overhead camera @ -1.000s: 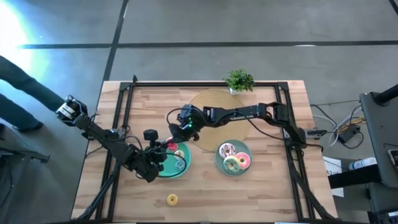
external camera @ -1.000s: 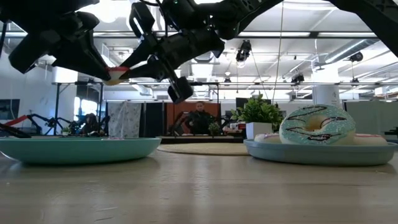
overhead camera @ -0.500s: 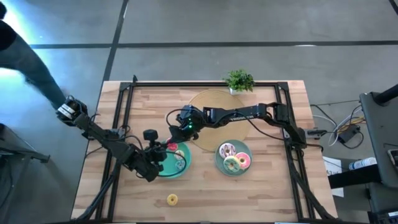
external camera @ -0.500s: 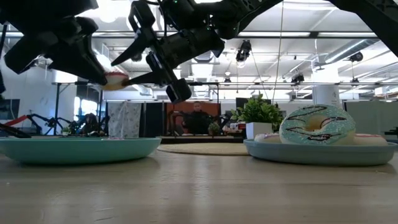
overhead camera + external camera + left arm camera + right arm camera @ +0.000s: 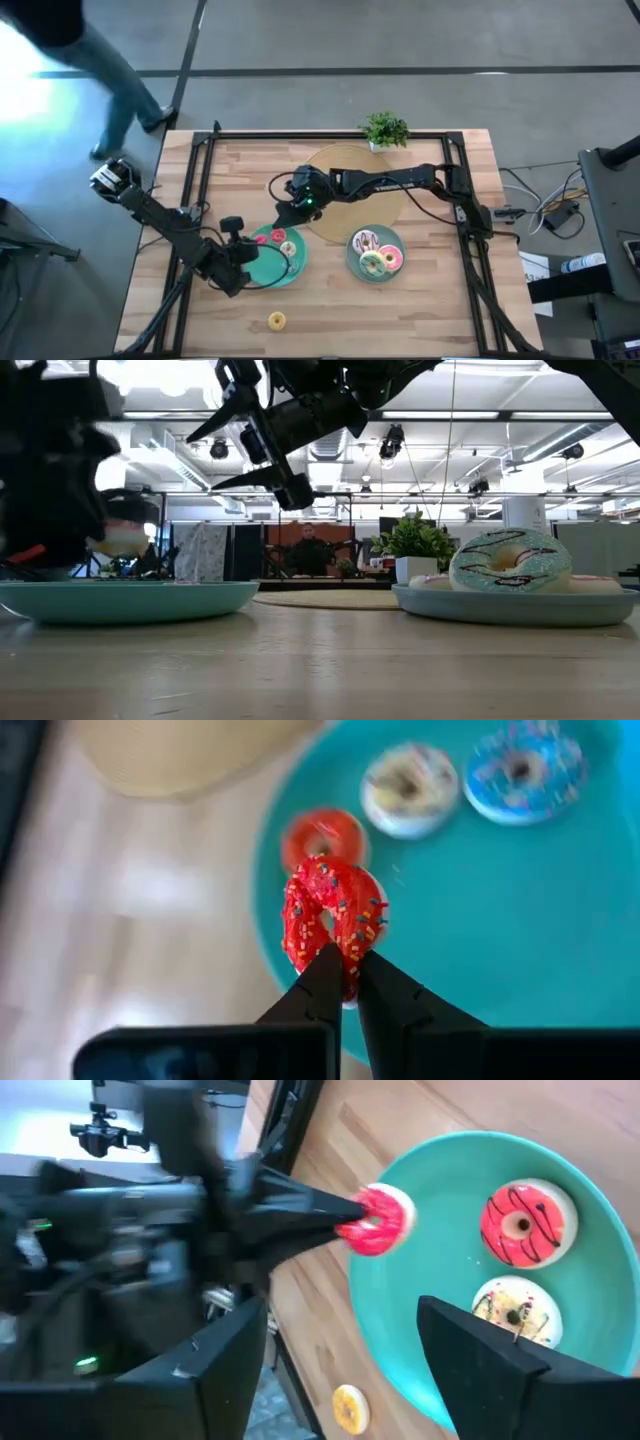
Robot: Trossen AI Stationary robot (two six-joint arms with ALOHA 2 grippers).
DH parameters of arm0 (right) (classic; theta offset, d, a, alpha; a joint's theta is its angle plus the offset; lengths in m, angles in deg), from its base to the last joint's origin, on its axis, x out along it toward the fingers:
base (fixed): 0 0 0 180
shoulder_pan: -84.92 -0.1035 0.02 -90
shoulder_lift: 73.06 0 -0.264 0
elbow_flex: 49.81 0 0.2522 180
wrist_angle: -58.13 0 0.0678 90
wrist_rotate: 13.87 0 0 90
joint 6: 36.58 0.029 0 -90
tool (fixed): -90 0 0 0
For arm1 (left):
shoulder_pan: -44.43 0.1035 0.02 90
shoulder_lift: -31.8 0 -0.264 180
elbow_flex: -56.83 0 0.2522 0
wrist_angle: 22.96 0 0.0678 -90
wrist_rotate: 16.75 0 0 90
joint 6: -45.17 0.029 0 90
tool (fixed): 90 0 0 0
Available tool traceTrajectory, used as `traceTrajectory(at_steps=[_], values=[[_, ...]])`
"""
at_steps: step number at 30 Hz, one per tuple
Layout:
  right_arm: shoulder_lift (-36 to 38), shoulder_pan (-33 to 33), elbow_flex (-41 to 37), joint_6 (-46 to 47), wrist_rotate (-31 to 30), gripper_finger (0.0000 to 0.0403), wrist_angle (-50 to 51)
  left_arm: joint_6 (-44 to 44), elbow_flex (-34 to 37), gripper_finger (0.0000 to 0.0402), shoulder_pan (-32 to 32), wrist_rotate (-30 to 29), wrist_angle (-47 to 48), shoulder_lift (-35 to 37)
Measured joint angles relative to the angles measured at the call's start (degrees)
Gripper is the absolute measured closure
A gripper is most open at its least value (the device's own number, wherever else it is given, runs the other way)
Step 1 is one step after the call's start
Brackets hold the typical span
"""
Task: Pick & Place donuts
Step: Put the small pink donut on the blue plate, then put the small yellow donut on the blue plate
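Note:
My left gripper [image 5: 342,960] is shut on a red sprinkled donut [image 5: 333,910] just above the far-left rim of the left teal plate [image 5: 268,274]. On that plate lie a red-orange donut [image 5: 322,835], a cream donut [image 5: 410,788] and a blue donut [image 5: 520,768]. My right gripper [image 5: 286,211] hangs open above the plate's far edge, holding nothing. The right plate [image 5: 351,262] carries three larger donuts [image 5: 377,252], the green-iced one [image 5: 508,563] in front. A yellow donut [image 5: 276,320] lies flat on the table near the front edge. My left gripper pinches one side of the donut's ring [image 5: 343,938] between its two fingers. The fingers [image 5: 300,1210] come from the table's left, slanting steeply down. The donut is held roughly level beyond the fingertips, lifted clear of the plate.
A round tan mat [image 5: 352,168] lies behind the plates, with a small potted plant [image 5: 385,130] at the far edge. Dark frame rails [image 5: 205,190] run along the table's sides. A person [image 5: 95,50] walks past beyond the far left corner.
My right gripper has opened and let go of the red sprinkled donut, then risen slightly. My left gripper, still shut on the donut, has carried it down and toward the table's left, away from the right gripper.

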Motion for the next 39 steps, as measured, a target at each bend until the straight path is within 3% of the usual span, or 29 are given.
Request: traceTrajectory(at_steps=[7, 16, 26, 32, 39], values=[[0.40, 0.10, 0.02, -1.25, -0.09, 0.0148, 0.02, -3.44, 5.69, 0.0399, 1.90, 1.94, -4.81, -1.93], [0.40, 0.12, 0.02, -1.81, -0.05, 0.0148, 0.03, -4.16, 6.16, 0.0396, 4.44, 2.17, -7.53, -2.96], [2.31, 0.12, 0.02, -2.85, 0.08, 0.0149, 1.04, -6.37, 6.72, 0.0299, 4.50, 4.21, -9.07, -2.96], [5.59, 0.12, 0.00, -6.67, -0.65, 0.0143, 6.22, -7.44, 4.87, 0.0285, 4.47, 10.69, -8.75, -2.43], [10.63, -0.15, -0.03, -13.17, -6.04, 0.0142, 15.99, -7.47, 0.32, 0.0284, 4.24, 17.86, -8.78, -0.74]])
